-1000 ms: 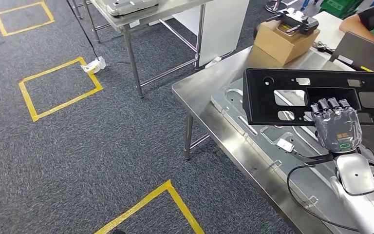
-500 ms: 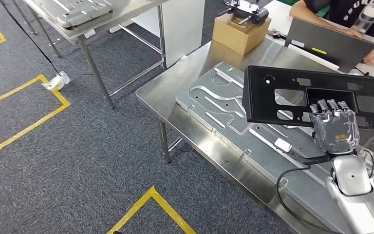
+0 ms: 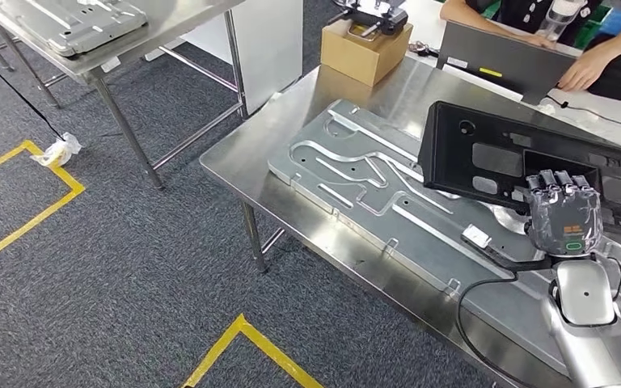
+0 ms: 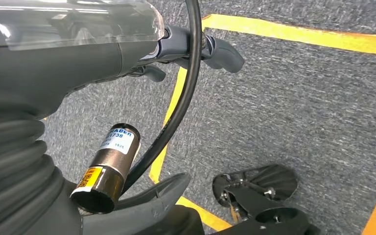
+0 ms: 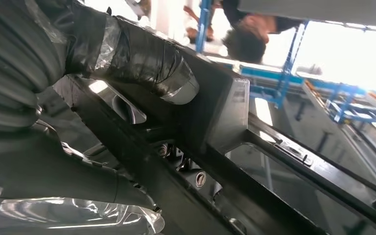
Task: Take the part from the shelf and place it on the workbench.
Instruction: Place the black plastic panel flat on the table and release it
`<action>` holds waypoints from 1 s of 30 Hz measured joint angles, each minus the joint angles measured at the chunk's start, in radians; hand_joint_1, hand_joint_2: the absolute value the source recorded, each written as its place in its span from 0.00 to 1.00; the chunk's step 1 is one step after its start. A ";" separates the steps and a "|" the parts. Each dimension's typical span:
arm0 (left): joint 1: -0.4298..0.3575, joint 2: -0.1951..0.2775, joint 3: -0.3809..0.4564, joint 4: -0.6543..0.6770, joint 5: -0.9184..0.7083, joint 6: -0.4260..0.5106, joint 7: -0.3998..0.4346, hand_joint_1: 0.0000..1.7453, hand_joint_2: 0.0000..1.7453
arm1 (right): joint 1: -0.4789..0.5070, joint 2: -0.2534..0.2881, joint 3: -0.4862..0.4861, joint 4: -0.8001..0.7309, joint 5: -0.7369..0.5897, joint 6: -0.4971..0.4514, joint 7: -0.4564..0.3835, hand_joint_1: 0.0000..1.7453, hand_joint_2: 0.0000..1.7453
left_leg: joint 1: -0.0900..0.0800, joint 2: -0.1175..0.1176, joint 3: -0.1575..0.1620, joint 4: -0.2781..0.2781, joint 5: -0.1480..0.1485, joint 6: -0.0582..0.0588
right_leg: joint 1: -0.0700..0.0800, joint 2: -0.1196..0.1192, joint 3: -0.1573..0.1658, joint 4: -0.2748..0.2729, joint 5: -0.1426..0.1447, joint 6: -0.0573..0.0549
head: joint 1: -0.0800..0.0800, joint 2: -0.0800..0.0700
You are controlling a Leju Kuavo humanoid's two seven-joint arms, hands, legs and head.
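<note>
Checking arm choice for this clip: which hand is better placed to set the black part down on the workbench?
The right hand: it already grips the black part over the workbench. The left hand hangs above the carpet.

Camera has swung round: whole scene shifted left/down in head view, bench [image 3: 234,162] now more central, floor tape further left, cardboard box [image 3: 364,52] further left too. Panel [image 3: 485,158] in right hand [image 3: 564,217], level 1 s ago, now tilts w/ its far-right end lower over the bench. More of the seated people's arms [image 3: 590,69] in view at top right.
</note>
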State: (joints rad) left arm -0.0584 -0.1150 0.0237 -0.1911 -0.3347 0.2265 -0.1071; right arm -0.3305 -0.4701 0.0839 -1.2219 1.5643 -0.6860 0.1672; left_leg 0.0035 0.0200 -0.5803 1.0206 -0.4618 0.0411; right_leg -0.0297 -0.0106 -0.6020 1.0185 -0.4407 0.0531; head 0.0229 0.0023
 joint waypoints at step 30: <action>0.013 0.009 0.008 0.000 -0.021 -0.009 -0.004 0.00 1.00 | -0.003 0.014 -0.084 0.155 -0.099 0.101 -0.066 0.99 1.00 | 0.001 0.001 0.007 -0.008 0.001 -0.016 | 0.008 0.005 0.001 0.002 -0.005 -0.021 | 0.000 0.000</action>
State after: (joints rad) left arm -0.0458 -0.1057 0.0320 -0.1911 -0.3561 0.2171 -0.1116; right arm -0.3335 -0.4558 -0.0004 -1.0666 1.4655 -0.5851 0.1013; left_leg 0.0046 0.0214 -0.5736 1.0126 -0.4604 0.0251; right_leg -0.0219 -0.0052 -0.6010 1.0201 -0.4453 0.0319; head 0.0224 0.0023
